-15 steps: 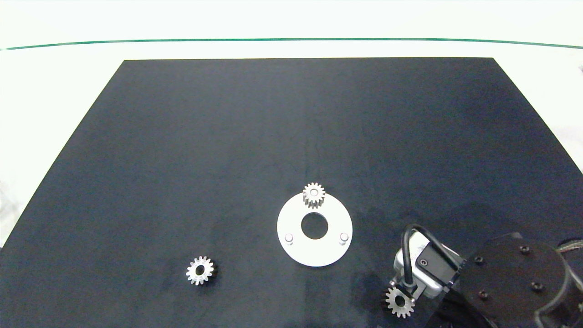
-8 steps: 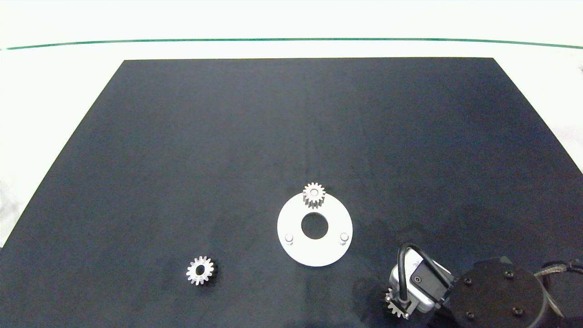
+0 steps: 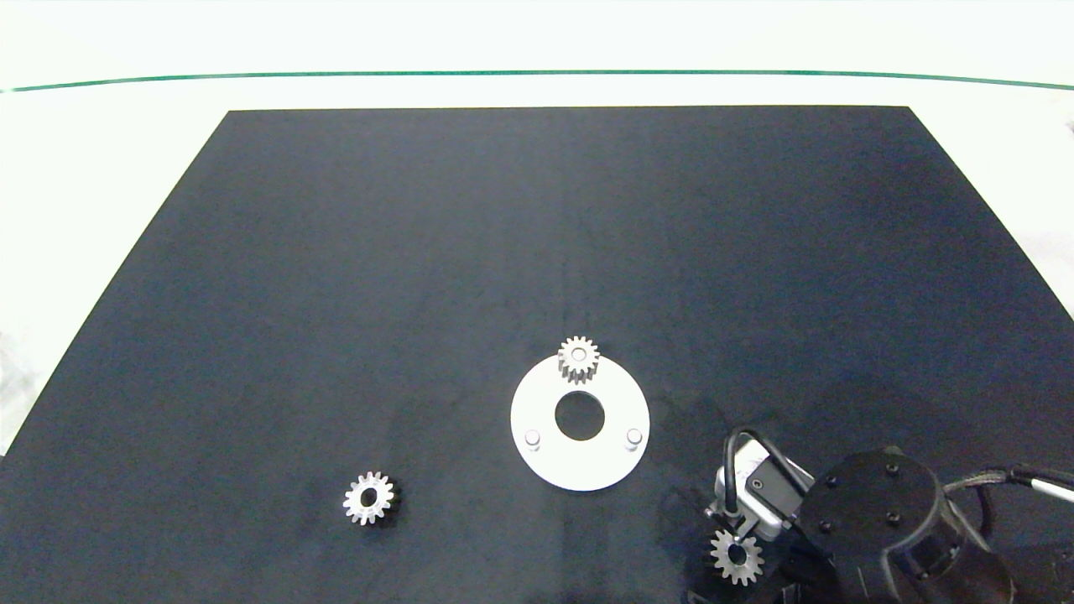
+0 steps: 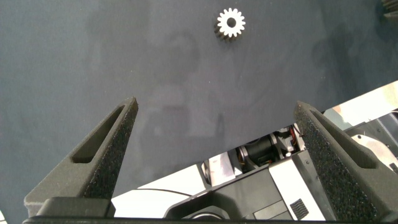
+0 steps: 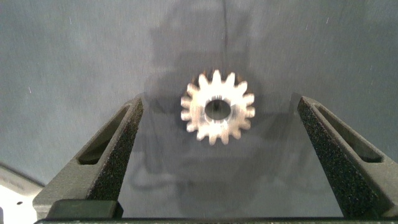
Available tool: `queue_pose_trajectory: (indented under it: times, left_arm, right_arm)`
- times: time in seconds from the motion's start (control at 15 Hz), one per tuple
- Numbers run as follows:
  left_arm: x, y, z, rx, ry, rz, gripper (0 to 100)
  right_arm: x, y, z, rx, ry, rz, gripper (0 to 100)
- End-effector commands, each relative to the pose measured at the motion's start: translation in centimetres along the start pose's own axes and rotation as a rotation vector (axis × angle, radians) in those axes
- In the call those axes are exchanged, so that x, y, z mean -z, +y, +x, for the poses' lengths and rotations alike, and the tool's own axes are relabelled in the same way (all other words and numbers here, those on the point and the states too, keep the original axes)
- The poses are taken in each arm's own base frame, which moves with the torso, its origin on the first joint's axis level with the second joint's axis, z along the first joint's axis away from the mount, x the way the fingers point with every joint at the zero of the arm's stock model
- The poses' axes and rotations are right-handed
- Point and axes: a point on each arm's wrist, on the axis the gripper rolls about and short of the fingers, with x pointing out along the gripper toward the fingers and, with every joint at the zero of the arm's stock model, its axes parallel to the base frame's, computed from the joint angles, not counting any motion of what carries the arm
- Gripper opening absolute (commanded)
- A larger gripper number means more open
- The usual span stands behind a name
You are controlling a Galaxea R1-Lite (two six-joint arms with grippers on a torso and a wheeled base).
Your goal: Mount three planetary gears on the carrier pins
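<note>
While one of the planetary gears (image 3: 579, 359) already sits on the far carrier pin of the white disc (image 3: 550, 460), the two pins nearer the robot, one on the disc's left side (image 3: 532, 438) and one on its right (image 3: 633, 436), stand bare. A second gear (image 3: 368, 497) lies flat on the black mat (image 3: 419, 252), well to the left of the disc and slightly nearer the robot than it; the left wrist view shows this same gear (image 4: 231, 23) lying apart from the left gripper (image 4: 217, 149), whose two fingers are spread wide with only mat between them. That arm does not show in the head view. The third gear (image 3: 737, 556) lies flat on the mat to the right of the disc and nearer the robot, close to the mat's near edge. The right gripper (image 5: 217, 149) hangs directly over it, and in the right wrist view the third gear (image 5: 217, 107) lies centred between the widely spread fingers (image 5: 112, 152), touching neither of them. The right arm (image 3: 873, 520) reaches in from the lower right, on the disc's right side.
</note>
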Motion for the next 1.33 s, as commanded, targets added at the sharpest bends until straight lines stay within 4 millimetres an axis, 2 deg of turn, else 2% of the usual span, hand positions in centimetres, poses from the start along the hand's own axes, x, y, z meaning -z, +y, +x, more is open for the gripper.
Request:
queue_pose_trajectory:
  times: [0.07, 0.4, 1.33]
  left_arm:
    - [-0.03, 0.00, 0.00, -0.001, 0.004, 0.000, 100]
    - [-0.01, 0.00, -0.03, -0.001, 0.002, 0.000, 100]
    - [-0.07, 0.00, -0.14, -0.001, -0.004, 0.000, 100]
  right_arm:
    - [0.06, 0.07, 0.38, 0.004, 0.010, 0.000, 100]
    - [-0.10, 0.04, 0.30, 0.004, -0.004, 0.006, 96]
    - [-0.27, -0.21, 0.50, 0.007, -0.012, 0.026, 67]
